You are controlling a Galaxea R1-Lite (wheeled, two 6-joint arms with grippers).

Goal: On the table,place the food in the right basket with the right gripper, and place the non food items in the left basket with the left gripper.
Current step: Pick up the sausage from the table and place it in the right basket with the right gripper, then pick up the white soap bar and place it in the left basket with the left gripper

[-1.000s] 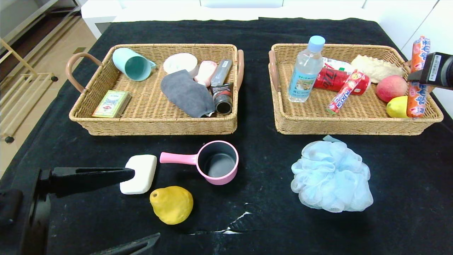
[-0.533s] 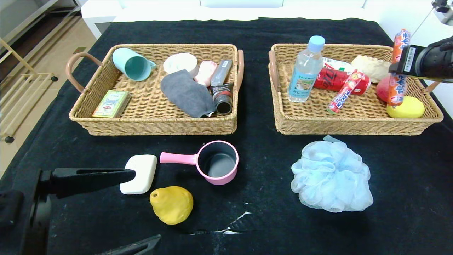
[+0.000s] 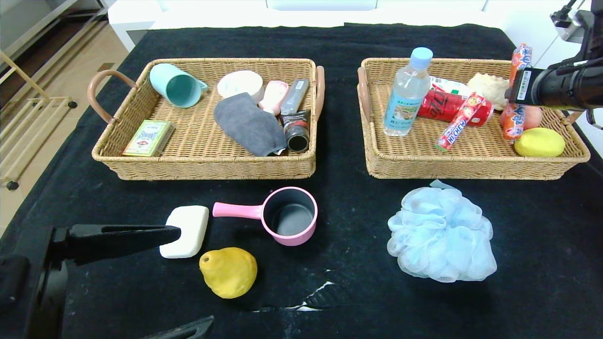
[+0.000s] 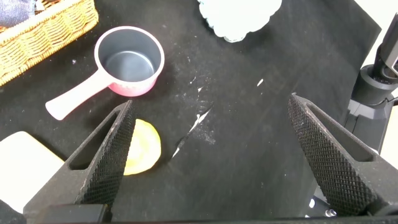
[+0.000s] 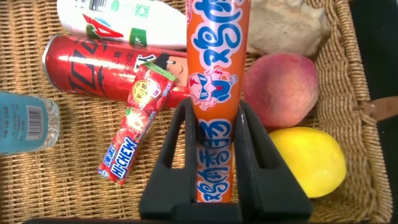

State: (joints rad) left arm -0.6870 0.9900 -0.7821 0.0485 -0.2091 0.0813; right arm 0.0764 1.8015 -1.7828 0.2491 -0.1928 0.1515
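Note:
My right gripper [image 3: 514, 89] is shut on the orange-red sausage stick [image 3: 511, 123] and holds it tilted over the right basket [image 3: 461, 167]; the wrist view shows the stick [image 5: 217, 68] clamped between both fingers. The clear bottle [image 3: 406, 96] stands in that basket. My left gripper [image 3: 195, 275] is open and high above the table at the front left, its upper finger well above the white soap bar [image 3: 188, 228]. The yellow pear [image 3: 229, 272], pink pot [image 3: 288, 216] and blue mesh puff [image 3: 440, 235] lie on the table [image 3: 353, 212]. The left basket [image 3: 202, 167] sits behind them.
The right basket also holds a lemon [image 3: 539, 142], a peach [image 3: 533, 117], a red can [image 3: 445, 104] and a candy stick [image 3: 459, 123]. The left basket holds a teal cup [image 3: 176, 84], a grey cloth [image 3: 247, 123] and small items. A white tear [image 3: 315, 294] marks the cloth.
My right gripper has carried the sausage stick from the basket's right edge leftward and farther over the basket, uncovering the lemon. The left arm has not moved.

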